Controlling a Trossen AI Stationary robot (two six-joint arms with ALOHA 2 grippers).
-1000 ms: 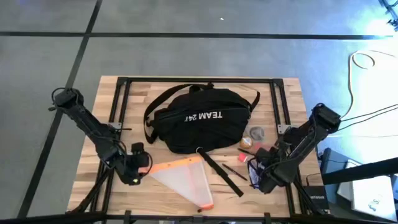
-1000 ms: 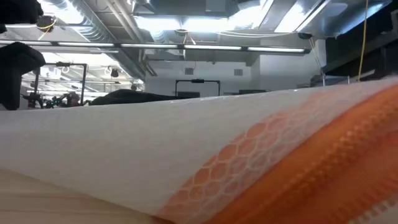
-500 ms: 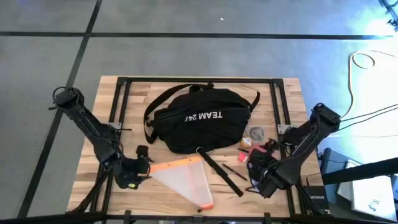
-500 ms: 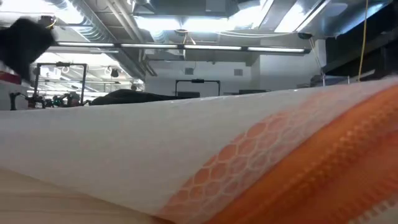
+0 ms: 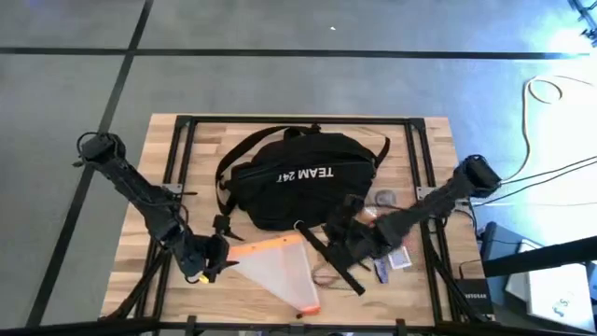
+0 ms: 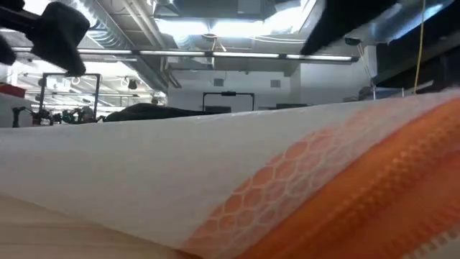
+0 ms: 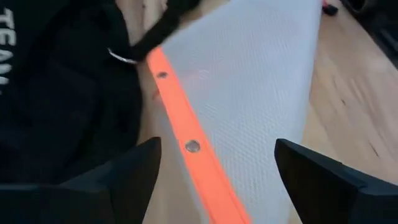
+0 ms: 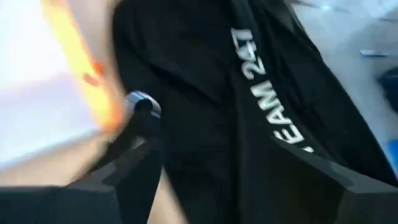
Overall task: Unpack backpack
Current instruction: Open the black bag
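Note:
The black backpack (image 5: 298, 175) with white "TEAM 247" lettering lies flat on the middle of the table, also filling the right wrist view (image 8: 249, 93). In front of it lies a translucent pouch (image 5: 280, 266) with orange trim (image 7: 186, 146). My left gripper (image 5: 215, 259) stands open at the pouch's left end, its fingers on either side of the trim (image 7: 214, 180). My right gripper (image 5: 338, 233) hovers open at the backpack's near right side (image 8: 205, 186), over a black strap with a metal ring (image 8: 140, 104).
Small items lie right of the backpack: a grey round piece (image 5: 384, 198), an orange-red piece (image 5: 370, 214) and a blue-white packet (image 5: 398, 259). A long black strap (image 5: 338, 265) runs beside the pouch. In the low view the pouch (image 6: 237, 187) blocks most of the table.
My right gripper has swung from near the table's right edge toward the left, to the backpack's near right side. My left gripper has shifted slightly toward the near edge beside the pouch's end. Backpack and pouch have stayed in place.

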